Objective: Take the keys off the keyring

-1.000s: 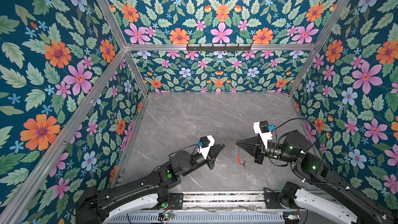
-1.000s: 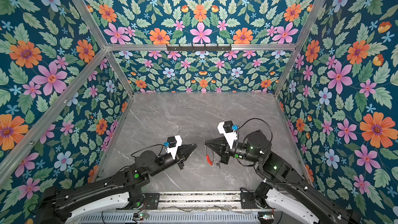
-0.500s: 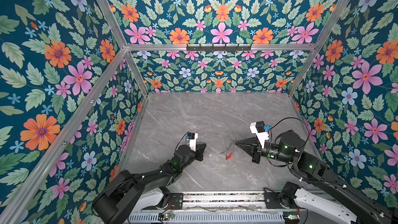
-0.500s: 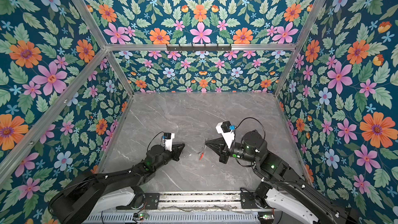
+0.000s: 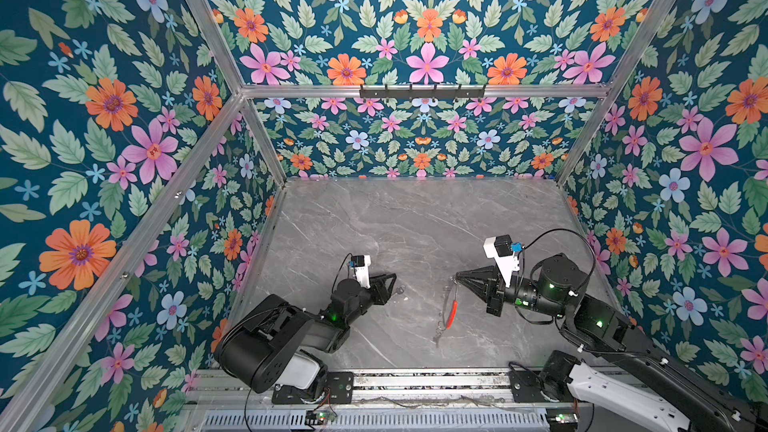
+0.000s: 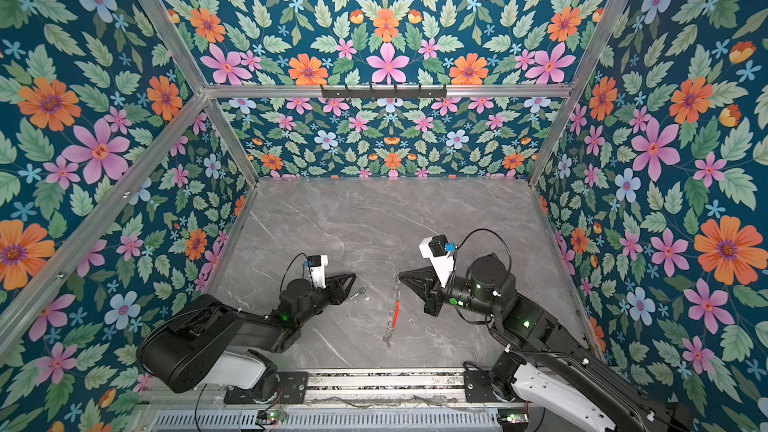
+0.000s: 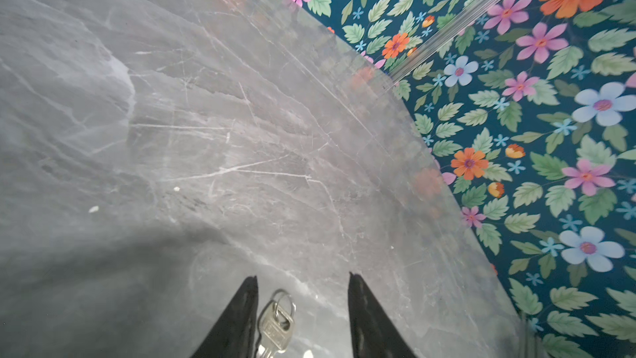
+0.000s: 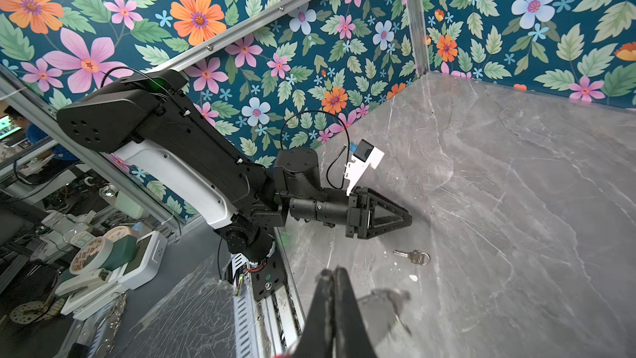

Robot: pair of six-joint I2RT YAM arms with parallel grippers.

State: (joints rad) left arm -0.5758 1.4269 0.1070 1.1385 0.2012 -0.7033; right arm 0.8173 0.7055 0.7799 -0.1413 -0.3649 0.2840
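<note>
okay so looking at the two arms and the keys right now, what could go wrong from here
1. The freed key lies on the table below and just ahead of the open left gripper's fingers; pulling back carelessly might drag it.
2. The right gripper pinches only the top of the keyring, which hangs loose; it might swing or slip.
3. A remaining key dangles low and could snag the table.

left gripper (image 7: 303,318) parted | key (image 7: 277,327) below and ahead of fingers | on table (image 7: 206,132)
</note>
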